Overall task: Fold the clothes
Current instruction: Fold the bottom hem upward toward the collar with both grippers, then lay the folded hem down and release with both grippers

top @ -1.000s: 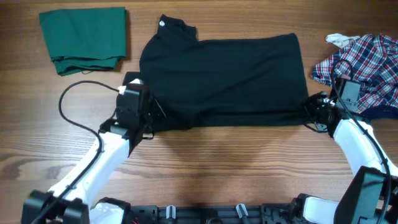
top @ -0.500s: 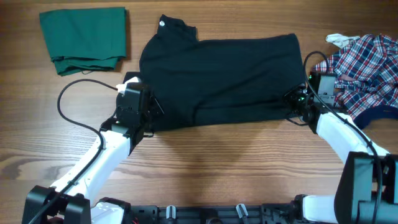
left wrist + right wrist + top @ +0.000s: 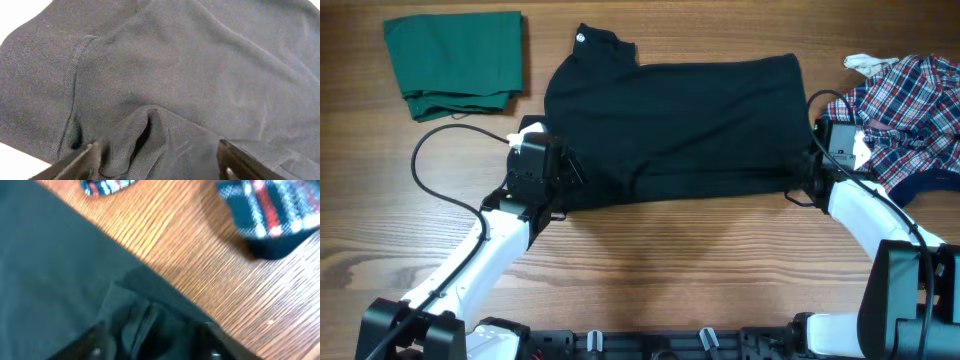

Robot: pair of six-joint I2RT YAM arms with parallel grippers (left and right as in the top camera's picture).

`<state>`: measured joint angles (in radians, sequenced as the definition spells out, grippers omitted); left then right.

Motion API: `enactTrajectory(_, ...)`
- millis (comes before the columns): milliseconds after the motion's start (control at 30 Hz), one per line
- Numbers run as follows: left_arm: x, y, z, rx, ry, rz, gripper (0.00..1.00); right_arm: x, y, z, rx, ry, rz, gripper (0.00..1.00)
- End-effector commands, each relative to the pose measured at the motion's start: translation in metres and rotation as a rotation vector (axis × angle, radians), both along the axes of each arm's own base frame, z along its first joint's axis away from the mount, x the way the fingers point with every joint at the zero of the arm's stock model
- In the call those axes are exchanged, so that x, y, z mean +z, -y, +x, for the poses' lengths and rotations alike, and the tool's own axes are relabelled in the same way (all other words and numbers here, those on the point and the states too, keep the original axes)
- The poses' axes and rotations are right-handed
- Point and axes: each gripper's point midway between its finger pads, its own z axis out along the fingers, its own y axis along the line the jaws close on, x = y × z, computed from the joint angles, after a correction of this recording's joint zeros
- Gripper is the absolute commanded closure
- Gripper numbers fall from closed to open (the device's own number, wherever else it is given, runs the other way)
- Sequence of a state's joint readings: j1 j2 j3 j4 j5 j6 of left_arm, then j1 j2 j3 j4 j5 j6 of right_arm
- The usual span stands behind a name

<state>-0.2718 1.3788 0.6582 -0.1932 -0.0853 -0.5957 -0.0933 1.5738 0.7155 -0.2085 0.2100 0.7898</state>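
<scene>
The clothes, a black polo shirt (image 3: 680, 125), lie across the middle of the table with the collar (image 3: 600, 42) at the upper left. My left gripper (image 3: 565, 180) is at the shirt's lower left edge. In the left wrist view this gripper (image 3: 160, 160) is open, with a loose pucker of black fabric (image 3: 145, 132) between its wide-apart fingers (image 3: 82, 161). My right gripper (image 3: 798, 178) is at the shirt's lower right corner. In the blurred right wrist view it (image 3: 152, 342) also stands open over a small fold of the shirt (image 3: 135, 315).
A folded green garment (image 3: 455, 62) lies at the back left. A plaid shirt (image 3: 905, 100) is heaped at the right edge, just behind my right arm. The left arm's black cable (image 3: 425, 170) loops over the wooden table (image 3: 670, 270).
Both grippers have gone from shut to open, and the shirt's lower edge now lies loose. The right gripper moved slightly left; the left arm barely moved.
</scene>
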Motion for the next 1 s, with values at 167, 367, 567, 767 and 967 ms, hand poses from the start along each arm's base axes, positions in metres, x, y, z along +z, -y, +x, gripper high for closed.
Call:
enactTrajectory(167, 0.004, -0.005, 0.005, -0.055, 0.024, 0.068, 0.14, 0.029, 0.023, 0.015, 0.094, -0.04, -0.204, 0.01)
enactTrajectory(367, 0.041, -0.004, 0.006, -0.051, 0.126, 0.044, 0.16, 0.089, 0.004, 0.034, 0.253, -0.014, -0.156, 0.12)
enactTrajectory(567, 0.066, 0.012, -0.034, -0.149, 0.102, -0.04, 0.81, 0.076, -0.047, -0.011, 0.456, -0.163, 0.096, 0.96)
enactTrajectory(767, 0.034, 0.028, -0.058, -0.195, -0.063, -0.059, 0.96, 0.029, -0.06, -0.042, 0.482, -0.242, 0.175, 0.96)
enactTrajectory(967, -0.011, 0.033, -0.042, -0.192, -0.152, -0.038, 0.96, 0.018, -0.059, -0.033, 0.448, -0.175, 0.171, 0.96)
